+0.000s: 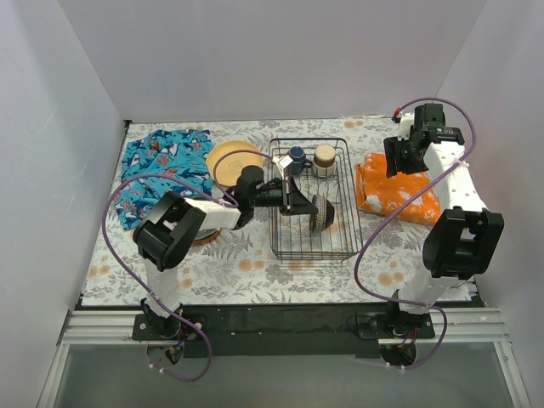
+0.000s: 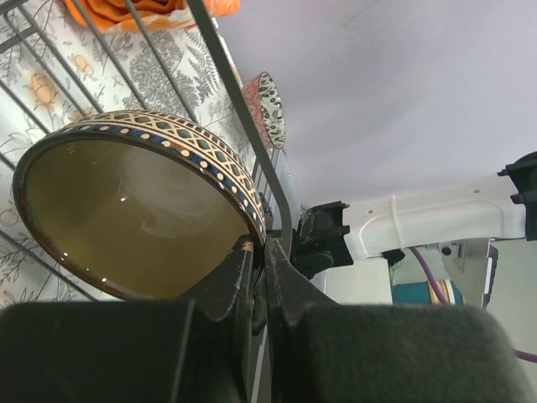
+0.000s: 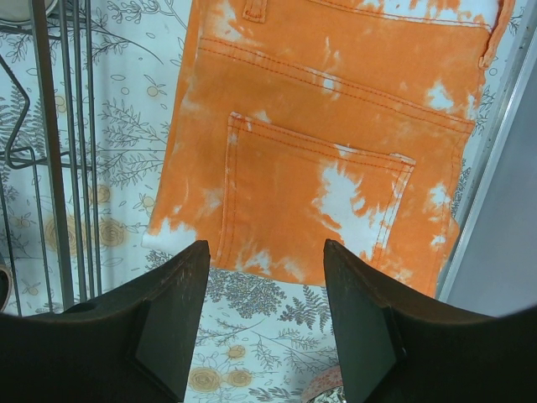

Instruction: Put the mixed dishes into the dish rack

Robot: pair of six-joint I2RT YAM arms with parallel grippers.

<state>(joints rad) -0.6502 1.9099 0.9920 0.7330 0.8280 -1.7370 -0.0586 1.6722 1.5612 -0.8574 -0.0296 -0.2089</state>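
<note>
– Left wrist view first: is the left gripper (image 2: 258,252) holding anything?

– Yes. Its jaws are clenched on the rim of the brown-ringed bowl (image 2: 126,210), right at the patterned band. As far as I can tell, one finger is inside the rim and one outside. The bowl hangs tipped on its side, with its opening toward that camera.

– Where is it relative to the dish rack (image 1: 316,257)?

– Inside the rack's outline. From the top external view the bowl is over the middle of the rack, toward its right side, with the claw just left of it. A rack wire runs close beside the fingers (image 2: 289,285). I cannot tell whether the bowl touches the rack floor.

– So the step in hand is setting it down?

– I'd judge so. To do it well, lower the bowl until it bears on the wires, steer clear of that nearby wire, and release only once it rests steady. If let go while tipped and unsupported, it could roll.

– What lies further out?

– The dark blue mug (image 1: 297,156) and beige cup (image 1: 324,159) stand at the rack's far end, well apart from the bowl. A yellow plate (image 1: 229,161) lies on the table (image 1: 255,272) left of the rack, beside the blue cloth (image 1: 161,170).

– And the right gripper (image 3: 267,252)?

– It is spread open and empty, hovering above the orange cloth (image 3: 336,126) to the right of the rack.
</note>
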